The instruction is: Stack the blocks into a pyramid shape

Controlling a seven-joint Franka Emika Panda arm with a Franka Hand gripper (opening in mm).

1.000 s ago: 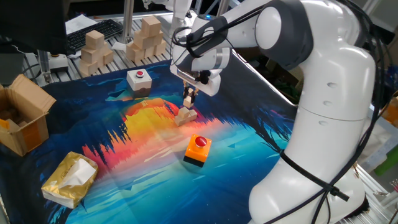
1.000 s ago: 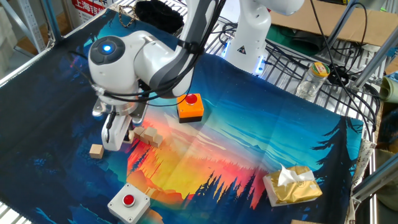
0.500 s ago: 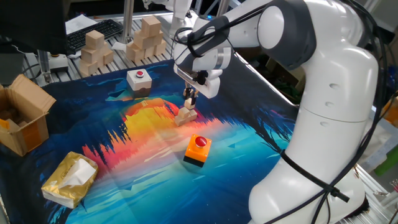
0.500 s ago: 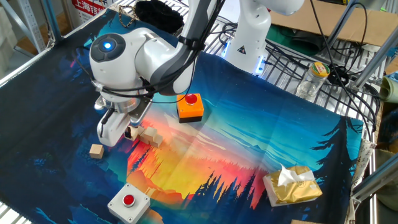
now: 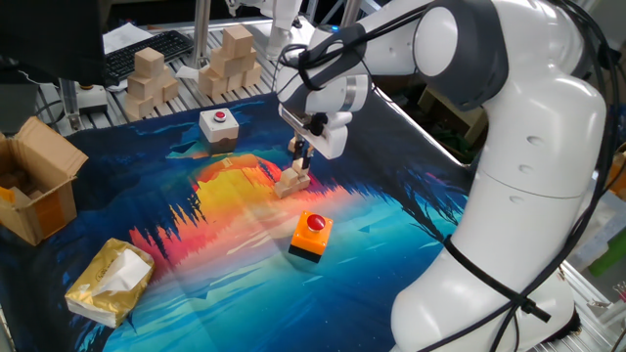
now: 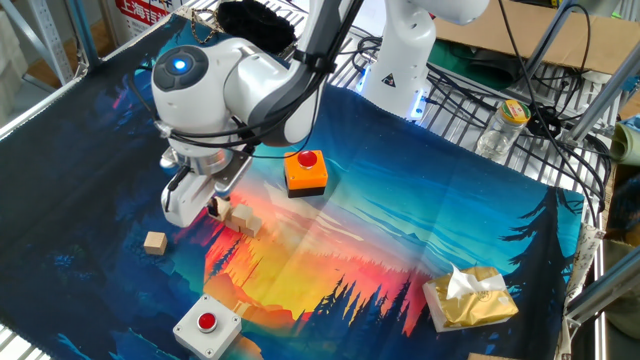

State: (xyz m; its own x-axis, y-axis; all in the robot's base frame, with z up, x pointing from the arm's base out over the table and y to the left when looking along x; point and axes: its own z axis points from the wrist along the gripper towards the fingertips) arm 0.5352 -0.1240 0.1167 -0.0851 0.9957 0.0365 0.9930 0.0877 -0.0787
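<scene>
1. Gripper (image 5: 302,154): over half a second it has moved sideways to the block cluster, at nearly the same height, and now hangs just above it, toward the middle of the mat. The fingers seem to be pinching a cube; the wrist hides them in the other fixed view (image 6: 213,207).
2. Wooden cubes, cluster (image 5: 292,180): small tan pile on the mat's orange patch, just below the fingertips; also seen as (image 6: 240,219). Its position matches the earlier frames.
3. Lone cube (image 6: 154,241): lies apart from the cluster, nearer the mat's edge, untouched.
4. Orange button box (image 5: 312,236): near the cluster, not touching.
5. Judgement: a cube seems to be still in the grip; the lone cube remains to be fetched, so the pyramid looks incomplete.
</scene>
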